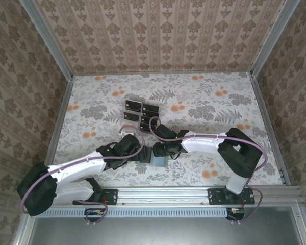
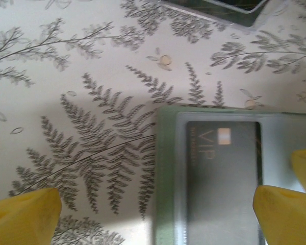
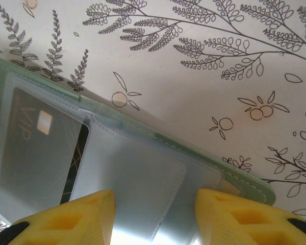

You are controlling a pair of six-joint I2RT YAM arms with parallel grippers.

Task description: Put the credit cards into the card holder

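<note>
— Left gripper (image 2: 152, 219) is hanging wide open over the table (image 2: 66, 61), isn't it?
— Yes. Its yellow fingers (image 2: 21, 217) are standing far apart, one over bare table, the other over the holder (image 2: 166, 168).
— And the right gripper (image 3: 153, 219)?
— It is spreading its fingers too, gripping nothing. Its tips are sitting over the holder's clear pockets (image 3: 132, 178); whether they are touching them I cannot tell.
— Where is the holder lying?
— It is lying open and flat near the table's front edge, between the two grippers. One card (image 2: 222, 173) marked VIP is showing through a pocket.
— And the other cards (image 1: 151, 110)?
— Several are lying in a cluster farther back on the table, well apart from the holder.
</note>
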